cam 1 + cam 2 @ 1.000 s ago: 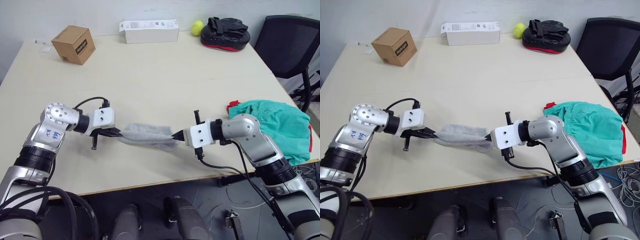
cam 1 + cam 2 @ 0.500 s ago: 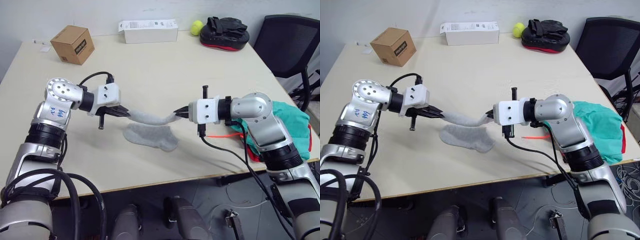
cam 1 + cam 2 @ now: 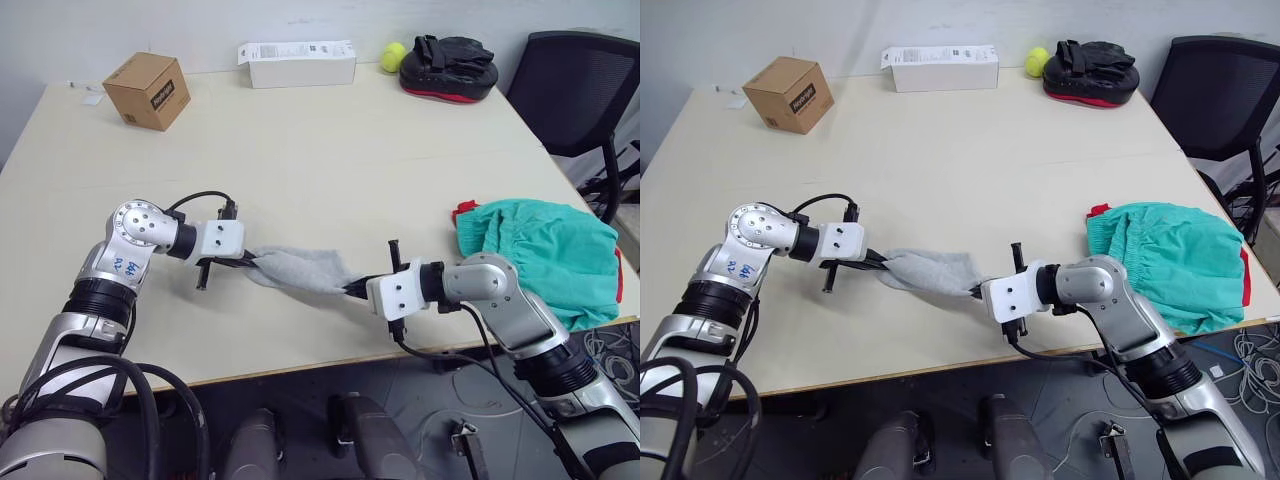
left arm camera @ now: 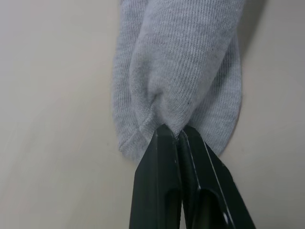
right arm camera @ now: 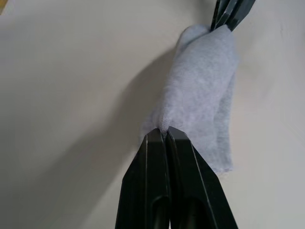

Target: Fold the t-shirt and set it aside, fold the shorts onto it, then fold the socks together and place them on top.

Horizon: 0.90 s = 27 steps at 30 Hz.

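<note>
socks [image 3: 300, 270]: 2 grey layers stacked near the table's front edge.
left gripper [image 3: 250, 260]: fingers pinching 1 end.
right gripper [image 3: 355, 291]: pinching the other end.
Tip: align edges flat before releasing.
shorts [image 3: 540, 240]: right, well apart.

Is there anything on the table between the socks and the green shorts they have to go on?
Nothing visible. The socks are stacked, only the upper one pinched between the left gripper and right gripper, and only bare table lies between them and the shorts.
</note>
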### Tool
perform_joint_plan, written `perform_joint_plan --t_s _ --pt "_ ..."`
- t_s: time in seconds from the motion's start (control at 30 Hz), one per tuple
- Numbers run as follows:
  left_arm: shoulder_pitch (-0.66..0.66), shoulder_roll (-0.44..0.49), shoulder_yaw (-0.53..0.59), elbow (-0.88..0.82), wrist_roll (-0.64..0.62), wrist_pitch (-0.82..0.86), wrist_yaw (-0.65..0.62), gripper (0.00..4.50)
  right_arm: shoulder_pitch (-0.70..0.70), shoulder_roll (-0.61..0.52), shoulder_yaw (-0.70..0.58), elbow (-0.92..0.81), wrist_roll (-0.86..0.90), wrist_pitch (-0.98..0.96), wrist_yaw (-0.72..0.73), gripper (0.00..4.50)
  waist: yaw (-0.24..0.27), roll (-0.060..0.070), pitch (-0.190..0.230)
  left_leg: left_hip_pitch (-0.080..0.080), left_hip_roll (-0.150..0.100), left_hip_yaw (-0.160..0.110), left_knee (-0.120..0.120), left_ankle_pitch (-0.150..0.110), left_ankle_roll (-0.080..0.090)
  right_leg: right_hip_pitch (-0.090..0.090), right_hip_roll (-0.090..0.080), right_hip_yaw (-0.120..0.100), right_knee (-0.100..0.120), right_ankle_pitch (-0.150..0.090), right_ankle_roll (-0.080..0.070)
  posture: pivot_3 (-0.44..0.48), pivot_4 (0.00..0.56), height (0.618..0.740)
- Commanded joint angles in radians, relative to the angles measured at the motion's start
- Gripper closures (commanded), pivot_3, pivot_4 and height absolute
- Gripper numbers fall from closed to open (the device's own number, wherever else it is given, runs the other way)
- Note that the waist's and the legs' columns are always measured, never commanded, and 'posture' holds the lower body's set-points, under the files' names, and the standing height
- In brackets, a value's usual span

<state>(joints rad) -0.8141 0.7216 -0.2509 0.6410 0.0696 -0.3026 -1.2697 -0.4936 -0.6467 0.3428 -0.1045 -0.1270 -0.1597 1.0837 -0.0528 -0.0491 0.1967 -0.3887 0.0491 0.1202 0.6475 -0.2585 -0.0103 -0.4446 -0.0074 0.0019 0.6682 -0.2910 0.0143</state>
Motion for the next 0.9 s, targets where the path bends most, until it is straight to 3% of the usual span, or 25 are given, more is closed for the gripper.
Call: perform_joint_plan --t_s 0.03,0.07,0.17,0.37,0.5,0.6,0.83,0.9 --pt "-0.014 0.019 0.025 -0.005 -0.025 0.061 -0.037 4.27 -0.006 -0.005 -0.015 -0.008 0.015 -0.020 -0.006 4.50 -0.001 0.000 0.000 0.000 0.000 0.000 0.000 0.000 0.000 0.000 0.000 0.000 0.000 0.000 0.000 0.000 0.150 0.740" --pt "-0.014 0.022 0.028 -0.012 -0.033 0.080 -0.051 4.03 -0.008 -0.003 -0.015 -0.008 0.022 -0.018 -0.002 4.50 -0.001 0.000 0.000 0.000 0.000 0.000 0.000 0.000 0.000 0.000 0.000 0.000 0.000 0.000 0.000 0.000 0.150 0.740" --pt "-0.012 0.041 0.043 -0.048 -0.063 0.152 -0.102 3.22 -0.013 -0.004 -0.020 -0.010 0.042 -0.016 0.010 3.88 -0.001 0.000 0.000 0.000 0.000 0.000 0.000 0.000 0.000 0.000 0.000 0.000 0.000 0.000 0.000 0.000 0.150 0.740" --pt "-0.008 0.113 0.095 -0.175 -0.163 0.434 -0.211 1.30 -0.028 -0.023 -0.060 -0.027 0.123 -0.007 0.043 1.84 -0.001 0.000 0.000 0.000 0.000 0.000 0.000 0.000 -0.001 0.000 0.000 0.000 0.000 0.000 0.000 0.000 0.150 0.740" --pt "0.025 0.148 0.125 -0.253 -0.191 0.504 -0.206 0.03 -0.049 -0.027 -0.089 -0.024 0.170 0.037 0.050 1.83 0.000 0.000 0.000 0.000 0.000 0.000 0.000 0.000 -0.001 0.000 0.000 0.000 0.000 0.000 0.000 0.000 0.150 0.740" --pt "0.054 0.146 0.155 -0.330 -0.229 0.601 -0.170 0.03 -0.089 -0.012 -0.110 -0.001 0.223 0.133 0.051 1.83 -0.001 0.000 0.000 0.000 0.000 0.000 0.000 0.000 -0.001 0.000 0.000 0.000 0.001 0.000 0.000 0.000 0.150 0.740" --pt "0.084 0.111 0.118 -0.354 -0.182 0.563 -0.082 0.00 -0.142 0.034 -0.073 0.080 0.210 0.172 0.058 4.20 0.001 0.000 0.000 0.000 0.000 -0.001 0.000 0.000 -0.001 0.000 0.000 0.000 0.001 0.000 0.000 0.000 0.150 0.740" --pt "0.074 0.096 0.108 -0.341 -0.173 0.559 -0.074 0.00 -0.150 0.042 -0.063 0.097 0.200 0.163 0.064 4.20 0.001 0.000 0.000 0.000 0.000 -0.001 0.000 0.000 -0.001 0.000 0.000 0.000 0.001 0.000 0.000 0.000 0.150 0.740"
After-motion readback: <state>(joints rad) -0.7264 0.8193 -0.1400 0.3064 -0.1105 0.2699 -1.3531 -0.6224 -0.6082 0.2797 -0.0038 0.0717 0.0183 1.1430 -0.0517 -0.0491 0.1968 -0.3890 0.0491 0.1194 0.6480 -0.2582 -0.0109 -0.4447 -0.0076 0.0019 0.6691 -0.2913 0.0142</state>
